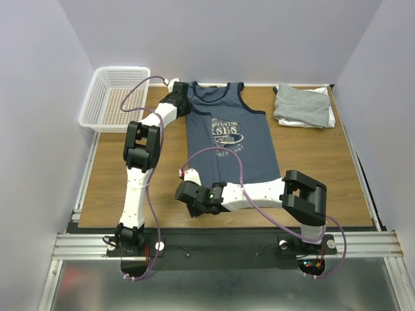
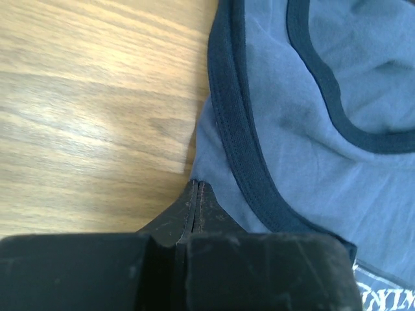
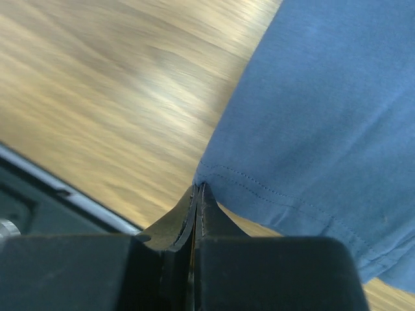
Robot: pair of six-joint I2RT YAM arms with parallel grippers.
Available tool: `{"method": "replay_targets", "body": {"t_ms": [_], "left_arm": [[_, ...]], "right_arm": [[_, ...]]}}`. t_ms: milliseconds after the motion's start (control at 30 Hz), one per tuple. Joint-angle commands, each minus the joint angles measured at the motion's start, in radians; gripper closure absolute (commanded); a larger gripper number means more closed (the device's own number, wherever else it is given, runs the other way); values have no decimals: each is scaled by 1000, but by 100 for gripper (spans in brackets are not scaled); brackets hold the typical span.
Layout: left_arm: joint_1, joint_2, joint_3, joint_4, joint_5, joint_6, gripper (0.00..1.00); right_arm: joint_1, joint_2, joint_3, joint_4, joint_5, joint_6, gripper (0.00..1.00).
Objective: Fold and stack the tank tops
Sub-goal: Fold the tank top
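Navy tank top [image 1: 256, 155], flat, stitched hem pinched in right end effector [image 3: 198, 189].

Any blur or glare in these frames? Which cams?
Right wrist: table wood streaked with blur, navy tank top hem sharper. Left wrist: pale glare patch on the wood, trim stitching crisp. Top external: sharp, evenly lit.

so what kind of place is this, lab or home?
Probably a lab test cell: plain walls box in a wooden table, an aluminium rail runs along its near edge, one navy tank top laid out flat.
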Motion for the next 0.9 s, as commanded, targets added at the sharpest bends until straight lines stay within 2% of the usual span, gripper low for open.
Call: {"method": "replay_targets", "body": {"t_ms": [0,233,367,500,533,567,633,700,733,800,867], "left_arm": [[23,-6,72,9,-47,34,100],[48,-20,73,27,-22,92,100],[57,-41,56,50,-6,120,87],[66,-86,55,88,33,132,68],[66,-90,64,90,36,135,64],[66,-104,67,88,39,137,59],[68,-121,72,88,42,139,53],[68,-154,70,91,37,139,50],[68,-165,65,91,33,139,44],[69,-210,49,100,24,131,43],[69,-240,30,107,14,123,43]], "right_arm": [[20,49,85,16,-92,-25,100],[20,126,204,41,-152,-40,100],[20,153,244,56,-166,-45,99],[16,146,261,85,-173,-48,93],[12,140,264,91,-181,-48,90],[8,128,264,97,-183,-49,80],[2,103,247,102,-178,-54,66],[-4,69,226,110,-170,-54,50],[-14,28,213,111,-164,-54,47],[-29,-52,172,114,-148,-54,39],[-43,-110,144,113,-137,-55,36]]}}
